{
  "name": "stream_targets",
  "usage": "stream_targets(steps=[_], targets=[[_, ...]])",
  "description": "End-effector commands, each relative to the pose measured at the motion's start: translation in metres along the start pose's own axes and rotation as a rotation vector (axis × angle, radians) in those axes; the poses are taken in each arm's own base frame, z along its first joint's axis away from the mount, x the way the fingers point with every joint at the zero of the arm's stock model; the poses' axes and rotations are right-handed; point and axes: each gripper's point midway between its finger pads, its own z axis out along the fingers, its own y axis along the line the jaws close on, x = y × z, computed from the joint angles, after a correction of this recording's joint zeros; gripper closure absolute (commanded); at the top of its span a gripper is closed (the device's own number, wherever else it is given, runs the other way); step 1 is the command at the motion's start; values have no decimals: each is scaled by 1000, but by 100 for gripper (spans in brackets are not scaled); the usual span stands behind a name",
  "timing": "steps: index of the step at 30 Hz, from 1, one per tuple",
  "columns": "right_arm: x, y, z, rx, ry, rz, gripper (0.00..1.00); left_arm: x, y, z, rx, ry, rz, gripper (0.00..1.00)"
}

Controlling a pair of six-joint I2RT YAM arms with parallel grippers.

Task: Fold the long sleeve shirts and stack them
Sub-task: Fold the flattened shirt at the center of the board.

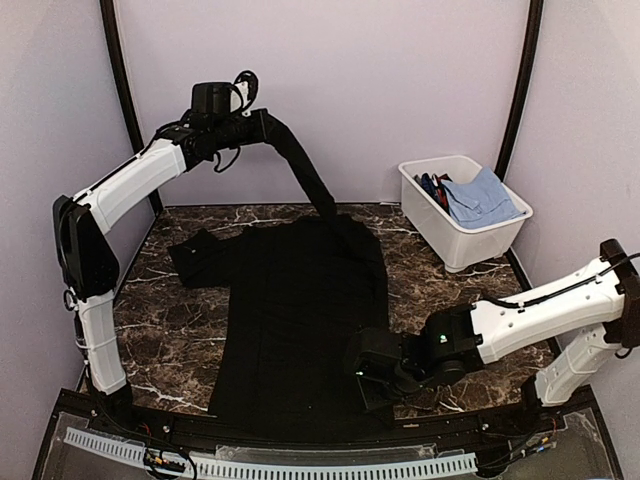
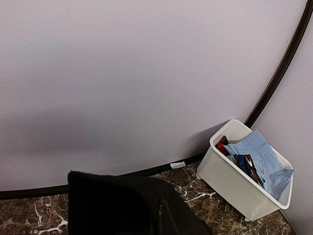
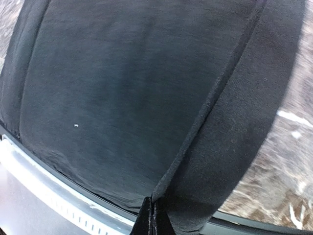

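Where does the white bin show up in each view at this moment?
Top external: bin at right rear, holding clothes.
Left wrist: bin at lower right.
Right wrist: not in it.
Shared landmark: the black shirt, at the bottom left in the left wrist view and filling the right wrist view.

The left arm climbs from its base at the lower left, bends at the left edge and reaches right to the upper centre. There the left gripper is held high, clamped on a sleeve of the black shirt. The right arm stretches low from the lower right towards the bottom centre, with the right gripper pinched tight on the shirt's near hem
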Motion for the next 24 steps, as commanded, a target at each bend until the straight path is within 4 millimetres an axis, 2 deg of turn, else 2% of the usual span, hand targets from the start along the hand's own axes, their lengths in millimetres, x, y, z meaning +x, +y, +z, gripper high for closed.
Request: stream_targets(steps=[1, 3, 4, 8, 21, 22, 24], targets=[[-3, 38, 11, -94, 25, -92, 100, -31, 10, -32, -16, -56, 32, 100], [-2, 46, 17, -111, 39, -106, 100, -25, 18, -34, -34, -48, 32, 100], [-2, 49, 20, -118, 45, -111, 100, -29, 19, -39, -36, -59, 33, 100], [1, 52, 32, -140, 74, -114, 100, -24, 27, -46, -51, -57, 37, 100], [-1, 57, 44, -203, 88, -115, 100, 24, 44, -50, -92, 15, 39, 100], [-2, 58, 42, -210, 83, -119, 96, 30, 47, -49, -100, 26, 37, 100], [-7, 60, 36, -219, 71, -128, 80, 36, 49, -52, -106, 35, 33, 100]])
